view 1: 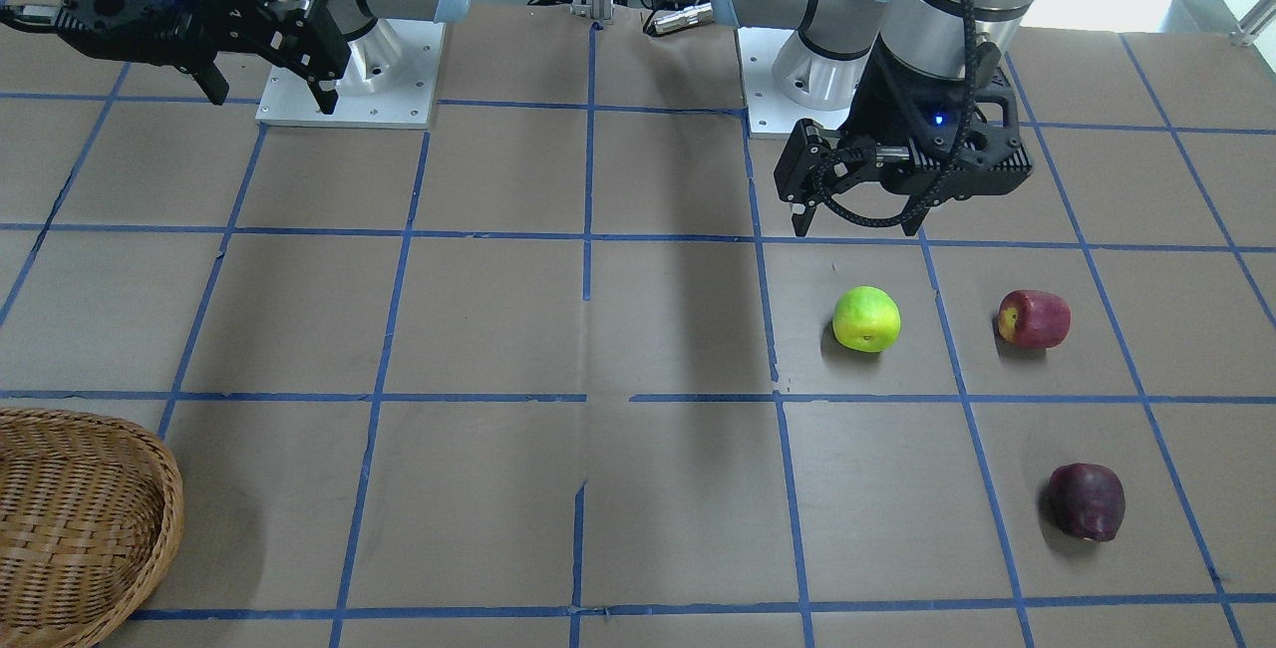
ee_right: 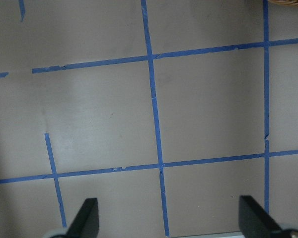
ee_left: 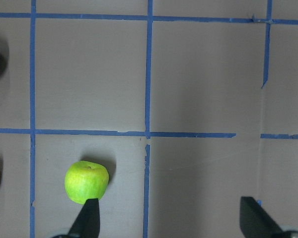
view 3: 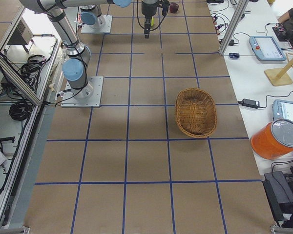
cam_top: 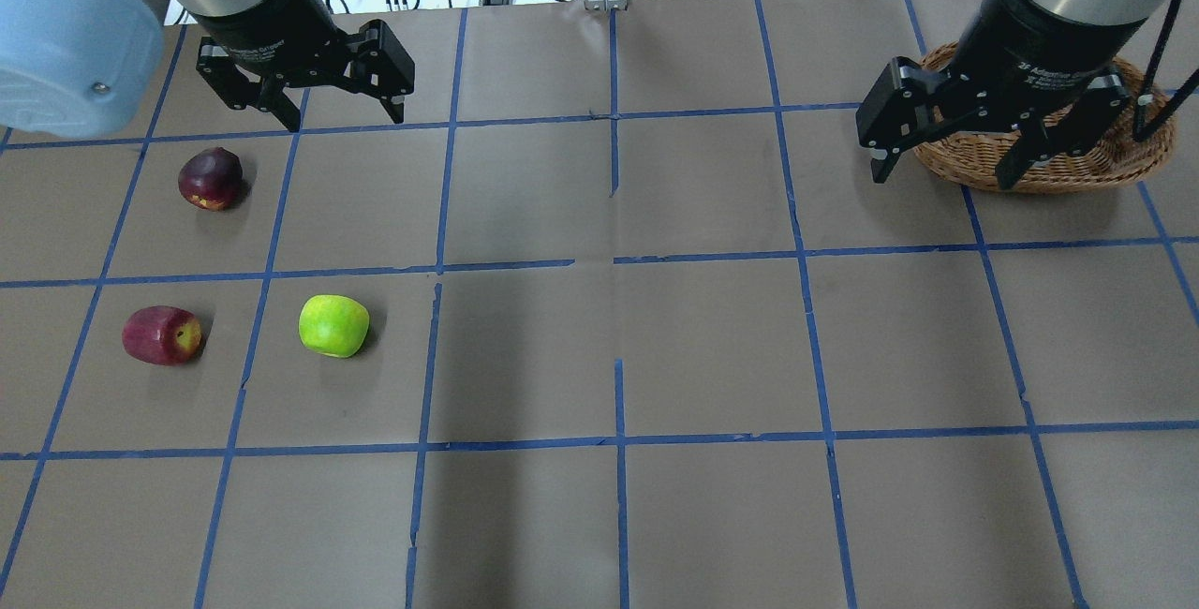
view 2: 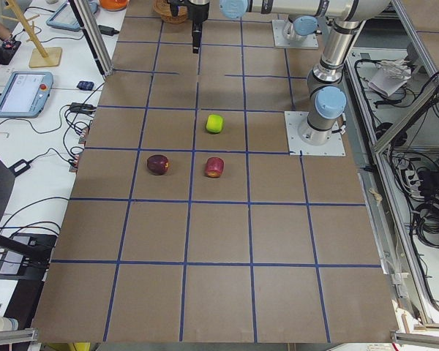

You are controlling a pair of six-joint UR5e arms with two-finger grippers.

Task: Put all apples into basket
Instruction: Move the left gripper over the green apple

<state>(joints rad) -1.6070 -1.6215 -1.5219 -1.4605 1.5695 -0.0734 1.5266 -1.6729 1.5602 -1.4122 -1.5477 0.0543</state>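
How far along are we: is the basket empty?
Empty: the right view shows bare weave inside the basket. The green apple, red apple and maroon apple lie on the table.

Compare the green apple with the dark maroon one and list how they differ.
Colour: the green apple is bright yellow-green, the maroon apple dark, nearly purple. Position: the green apple lies nearer the middle of the table; the maroon apple lies farther out from the robot's base. Shared: similar size, both resting on the table, outside the basket, ungripped.
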